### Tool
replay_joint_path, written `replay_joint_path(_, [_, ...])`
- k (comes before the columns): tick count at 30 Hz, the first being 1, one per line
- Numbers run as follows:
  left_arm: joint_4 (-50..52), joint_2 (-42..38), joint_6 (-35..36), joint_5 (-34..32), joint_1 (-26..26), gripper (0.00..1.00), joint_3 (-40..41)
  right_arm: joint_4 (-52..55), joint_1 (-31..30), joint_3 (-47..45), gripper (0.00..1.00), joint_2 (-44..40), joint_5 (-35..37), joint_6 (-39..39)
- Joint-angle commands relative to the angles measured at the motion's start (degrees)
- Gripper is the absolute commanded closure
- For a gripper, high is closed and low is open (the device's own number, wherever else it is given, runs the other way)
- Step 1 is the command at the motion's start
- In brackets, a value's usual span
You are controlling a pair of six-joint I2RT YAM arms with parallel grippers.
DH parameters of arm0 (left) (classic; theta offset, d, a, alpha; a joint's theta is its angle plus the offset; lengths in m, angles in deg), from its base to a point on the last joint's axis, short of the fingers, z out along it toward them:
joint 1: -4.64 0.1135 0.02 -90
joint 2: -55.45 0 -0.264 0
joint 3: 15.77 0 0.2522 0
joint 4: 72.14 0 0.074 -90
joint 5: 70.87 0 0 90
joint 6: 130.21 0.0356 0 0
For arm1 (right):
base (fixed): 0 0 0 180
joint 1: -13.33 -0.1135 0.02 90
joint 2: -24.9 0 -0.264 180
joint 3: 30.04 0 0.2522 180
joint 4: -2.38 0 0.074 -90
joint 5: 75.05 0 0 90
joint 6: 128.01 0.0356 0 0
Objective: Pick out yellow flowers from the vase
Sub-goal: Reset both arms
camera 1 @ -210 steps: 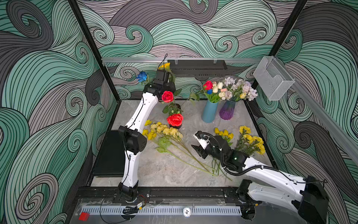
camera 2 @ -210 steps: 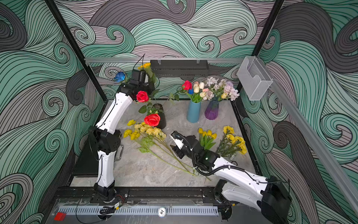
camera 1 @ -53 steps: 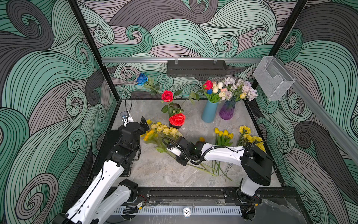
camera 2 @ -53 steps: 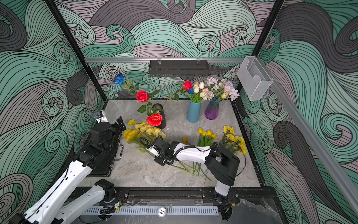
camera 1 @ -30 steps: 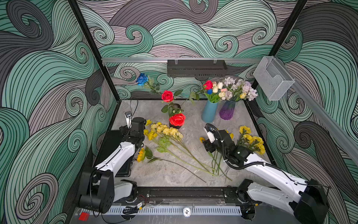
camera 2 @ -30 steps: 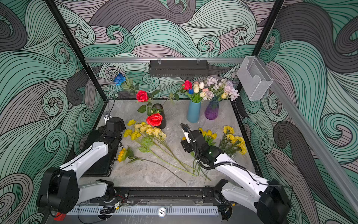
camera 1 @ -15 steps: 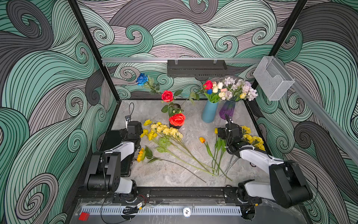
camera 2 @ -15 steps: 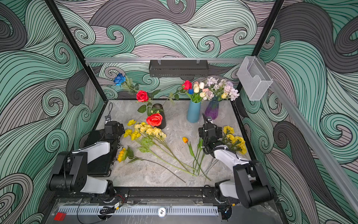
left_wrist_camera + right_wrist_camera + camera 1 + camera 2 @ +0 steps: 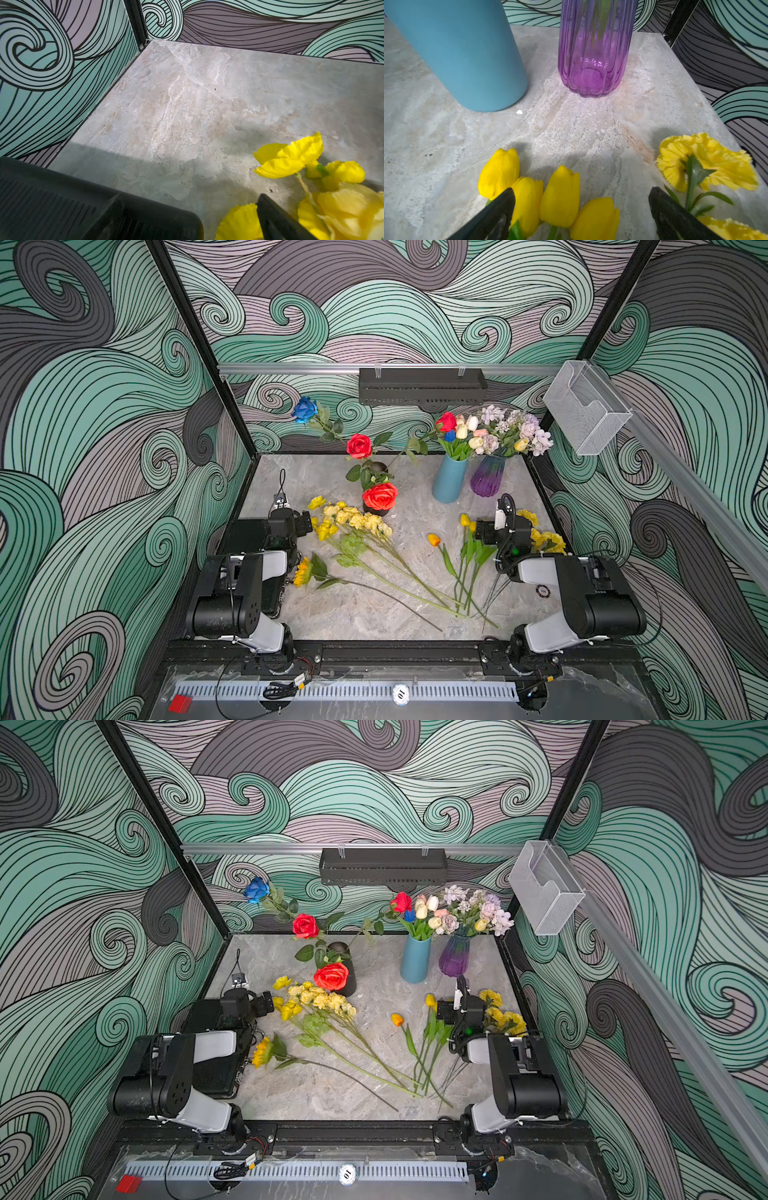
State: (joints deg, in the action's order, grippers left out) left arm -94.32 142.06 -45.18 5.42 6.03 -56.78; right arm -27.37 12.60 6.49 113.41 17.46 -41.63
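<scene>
Right gripper (image 9: 581, 190) spread, empty, low over yellow tulips (image 9: 499, 172) lying just in front of the purple vase (image 9: 591, 62). We spot one yellow bloom (image 9: 520, 444) up in that vase, stem likely upright; right arm nearer. Left gripper (image 9: 306, 522) spread, well apart from it.

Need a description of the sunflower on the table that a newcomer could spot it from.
On the marble tabletop, look beside the folded left arm. The sunflower lies there, head towards the arm, stem trailing towards the table's front edge. Unlike the pale yellow sprays behind it, it is deep orange-yellow with broad leaves at its head.
</scene>
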Motion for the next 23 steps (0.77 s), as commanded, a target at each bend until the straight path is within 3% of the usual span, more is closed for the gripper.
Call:
replay_joint_path(1, [-1.53,0.5,0.75,1.46,0.19,0.01,0.16,-1.66,0.2,1.24,0.0,-1.07,-3.22,1.26])
replay_joint_path(23, [-1.41,0.55,0.67,1.52,0.19,0.01,0.07,-2.76,0.21,1.07,0.0,-0.96,-2.86,1.42])
